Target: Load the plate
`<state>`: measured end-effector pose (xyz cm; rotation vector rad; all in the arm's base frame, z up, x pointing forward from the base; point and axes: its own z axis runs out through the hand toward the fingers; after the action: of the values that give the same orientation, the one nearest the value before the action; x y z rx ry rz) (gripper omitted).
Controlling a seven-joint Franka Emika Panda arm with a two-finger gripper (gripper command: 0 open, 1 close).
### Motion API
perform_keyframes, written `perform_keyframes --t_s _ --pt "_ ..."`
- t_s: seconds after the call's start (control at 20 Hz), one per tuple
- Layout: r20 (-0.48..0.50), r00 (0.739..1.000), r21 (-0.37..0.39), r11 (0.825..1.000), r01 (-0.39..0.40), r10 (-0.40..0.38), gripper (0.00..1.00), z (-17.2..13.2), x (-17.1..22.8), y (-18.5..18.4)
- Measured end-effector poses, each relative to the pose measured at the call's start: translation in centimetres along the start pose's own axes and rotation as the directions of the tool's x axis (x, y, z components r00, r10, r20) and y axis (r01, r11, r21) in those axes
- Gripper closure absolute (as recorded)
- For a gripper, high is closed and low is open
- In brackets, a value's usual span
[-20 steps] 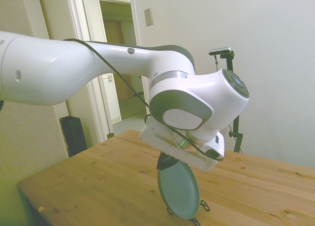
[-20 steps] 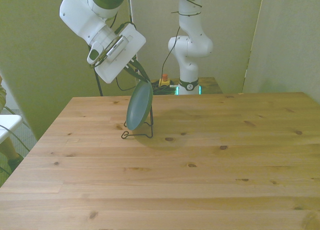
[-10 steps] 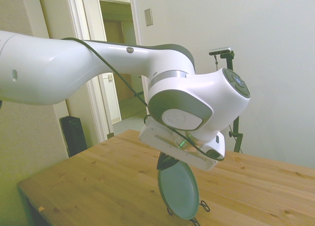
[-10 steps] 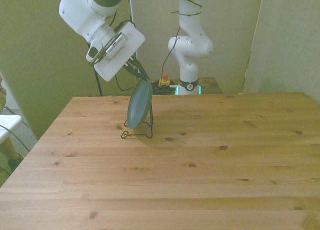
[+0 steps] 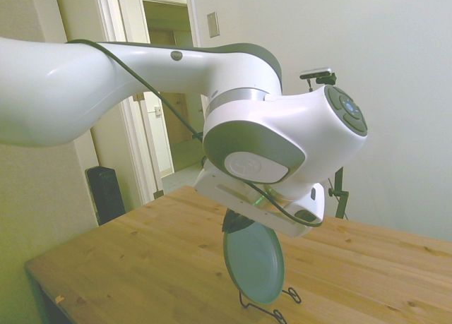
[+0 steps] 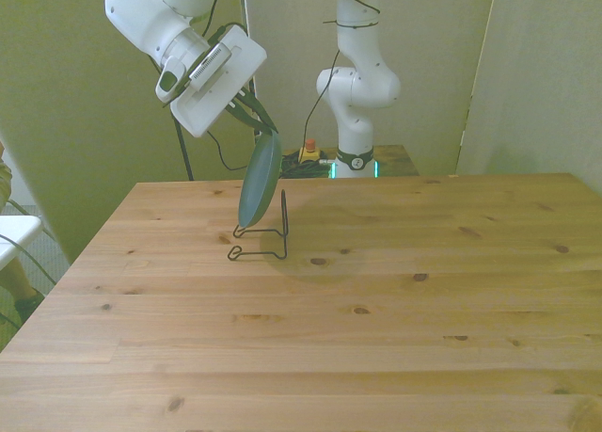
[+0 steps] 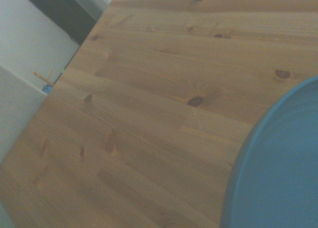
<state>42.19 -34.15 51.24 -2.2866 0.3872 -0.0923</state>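
Wooden table point(image 6: 376, 338), knotted pine boards, bare across its near half in the front view. Wire stand point(image 6: 261, 243), thin and black, stood on the tabletop toward the front view's left, well back from the near edge; its looped foot lay flat on the boards and its upright post rose at the right-hand end. Plate point(image 6: 260, 180), round and dull teal-green, hung on edge and tilted above the stand, its lower rim just over the wire base and not seated in it, its top edge leaning toward the post; whether the rim touched the wire could not be told. In the side view the plate point(image 5: 254, 260) showed its broad face, with the stand's curled wire point(image 5: 268, 306) below it. In the wrist view a blurred arc of the plate point(image 7: 278, 173) filled one corner over the table boards point(image 7: 149, 104). Gripper point(image 6: 266, 131), below the white housing, was closed on the plate's upper rim, dark fingers pinching it. Beyond the table's far edge, a doorway point(image 5: 169, 84) stood open in the side view.
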Motion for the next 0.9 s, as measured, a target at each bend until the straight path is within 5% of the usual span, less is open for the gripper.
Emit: perform_keyframes --t_s 0.9 --pt "-0.037 0.999 0.096 0.995 -0.015 0.019 1.00 0.3 -0.2 1.8"
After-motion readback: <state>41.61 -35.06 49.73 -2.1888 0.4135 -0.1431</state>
